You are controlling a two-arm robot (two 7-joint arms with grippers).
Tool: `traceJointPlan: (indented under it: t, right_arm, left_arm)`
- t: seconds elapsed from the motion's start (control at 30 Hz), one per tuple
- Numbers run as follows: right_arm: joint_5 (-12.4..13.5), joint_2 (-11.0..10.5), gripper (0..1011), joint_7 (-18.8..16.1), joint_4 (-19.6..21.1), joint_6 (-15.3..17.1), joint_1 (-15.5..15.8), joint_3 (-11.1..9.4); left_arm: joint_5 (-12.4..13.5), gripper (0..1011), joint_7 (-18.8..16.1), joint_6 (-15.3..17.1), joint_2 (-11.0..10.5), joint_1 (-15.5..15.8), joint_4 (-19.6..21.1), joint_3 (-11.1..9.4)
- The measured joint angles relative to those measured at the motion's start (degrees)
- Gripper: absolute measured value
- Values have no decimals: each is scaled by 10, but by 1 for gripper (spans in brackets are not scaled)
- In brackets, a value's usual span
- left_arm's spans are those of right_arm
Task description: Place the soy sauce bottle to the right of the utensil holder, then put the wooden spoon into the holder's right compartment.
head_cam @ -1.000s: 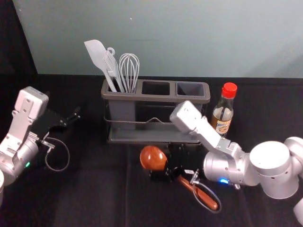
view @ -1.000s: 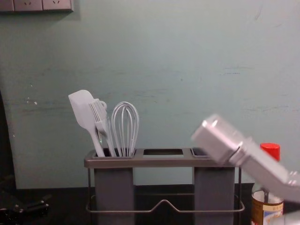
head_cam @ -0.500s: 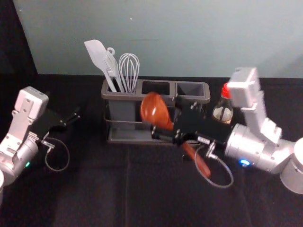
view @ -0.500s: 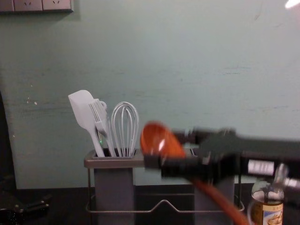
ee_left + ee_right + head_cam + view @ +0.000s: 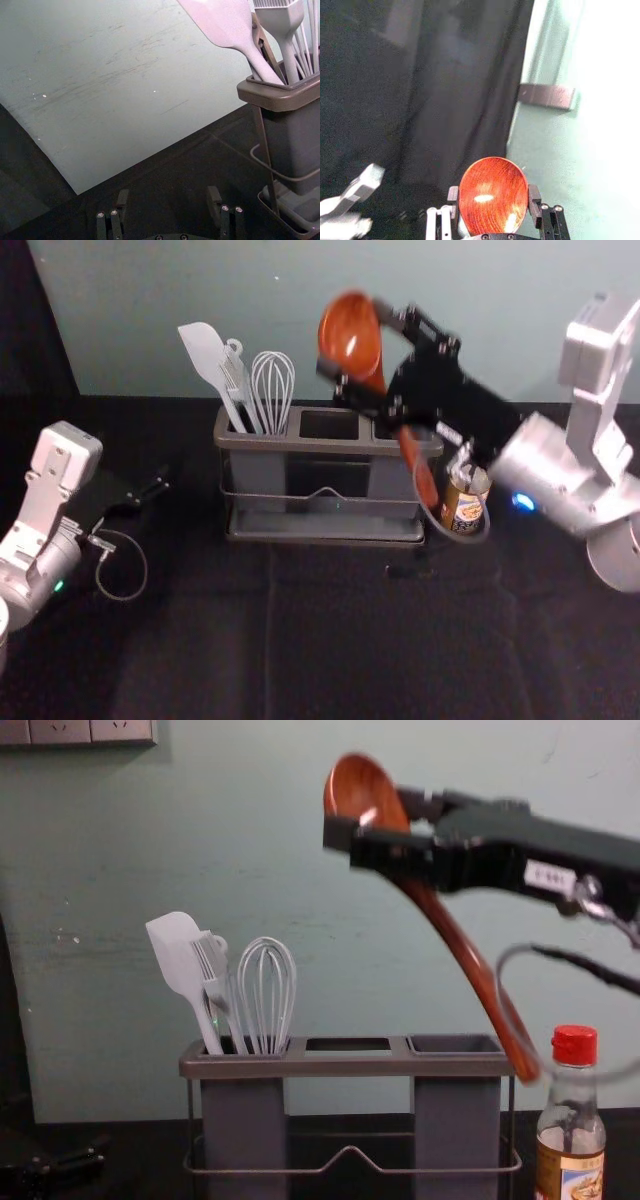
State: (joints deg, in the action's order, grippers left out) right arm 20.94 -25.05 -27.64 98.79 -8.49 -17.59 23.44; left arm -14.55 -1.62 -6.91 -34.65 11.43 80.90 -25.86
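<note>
Raised above the holder's right end, my right gripper (image 5: 362,352) is shut on the wooden spoon (image 5: 350,335) near its bowl; the handle slants down toward the soy sauce bottle. In the chest view the spoon (image 5: 465,955) tilts, its handle end just in front of the holder's right rim, with my right gripper (image 5: 372,828) around its neck. The right wrist view has the bowl (image 5: 493,195) between the fingers of my right gripper (image 5: 493,202). The soy sauce bottle (image 5: 465,502) stands upright right of the utensil holder (image 5: 325,447). My left gripper (image 5: 160,485), idle at the left, is open in its wrist view (image 5: 167,202).
A white spatula (image 5: 178,955), a brush (image 5: 215,970) and a whisk (image 5: 266,990) stand in the holder's left compartment. A wall rises behind the holder. The dark cloth (image 5: 300,640) covers the table in front.
My right gripper has lifted the spoon from low in front of the holder to above its right side. The bottle and left arm have stayed put.
</note>
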Motion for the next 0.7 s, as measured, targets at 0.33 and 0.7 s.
traceJointPlan:
  t: [0.33,0.7]
  right_arm:
    - [-44,56,836,35,-62,-13,-63,-3]
    - [-77,97,836,45,-144,-12,-108,7]
  left_arm:
    - [0,1005,0,0,0,0,0,0]
    - [0,1005,0,0,0,0,0,0]
